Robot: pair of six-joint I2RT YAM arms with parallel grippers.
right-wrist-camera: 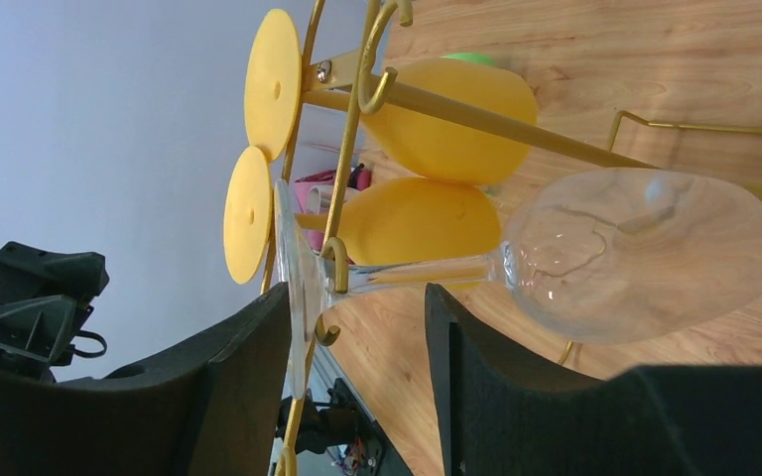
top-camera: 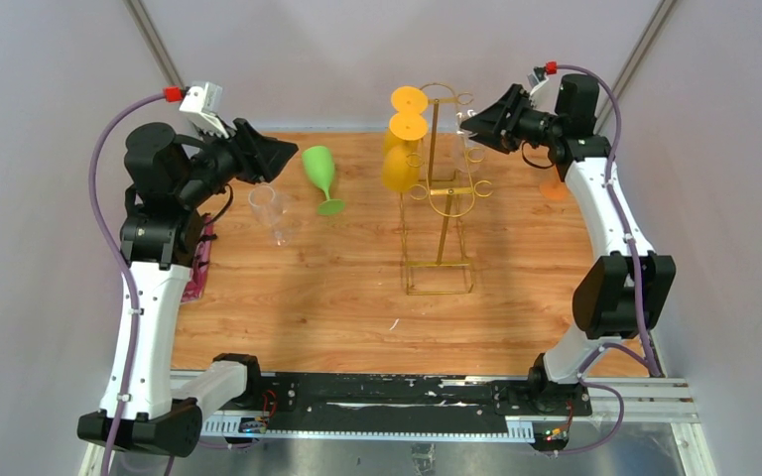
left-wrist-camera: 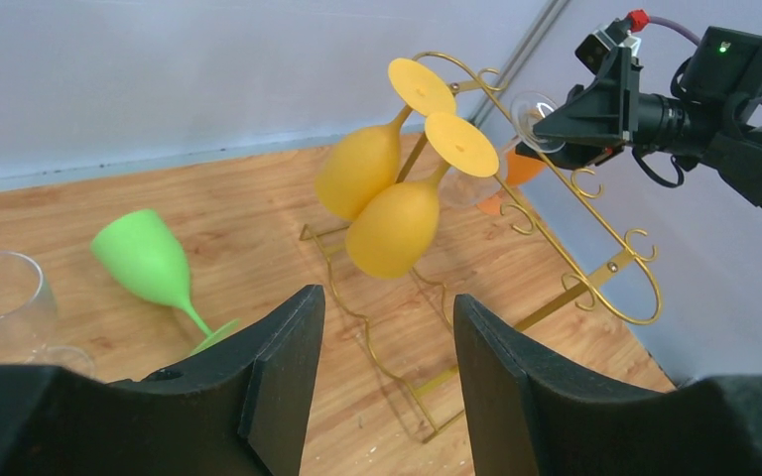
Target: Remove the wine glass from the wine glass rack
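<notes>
Gold wire rack (top-camera: 444,188): upright at mid-table, curled hooks on its cross arms.

Item, clear wine glass (right-wrist-camera: 635,253): hung upside down on an upper hook (right-wrist-camera: 332,253) on the rack's right side. Its stem (right-wrist-camera: 417,270) is lodged in the curl and its foot (right-wrist-camera: 293,268) is seated above the wire. It is not yet taken off.

Item, two yellow glasses (left-wrist-camera: 387,223): hung bowl-down on the rack's left side, close together.

Item, green glass (left-wrist-camera: 144,260): tilted on the table, well to the left of the rack.

Item, right gripper (right-wrist-camera: 357,307): raised against the rack's right side, jaws parted, with the clear glass's stem seen across the gap. No squeeze on the stem is seen, though contact by one pad cannot be ruled out from this angle.

Item, left gripper (left-wrist-camera: 387,307): held well to the left of the rack, jaws spread, nothing between them.

Handling note, as judged: the stem should be closed on just under the foot, firmly but without pinching. The glass should then be lifted slightly and drawn out through the open mouth of the hook, away from the rack's post. The foot should be kept level so that it is not caught on the wire. The rack looks light and could be dragged or tipped by a sideways pull, which would disturb the yellow glasses.
</notes>
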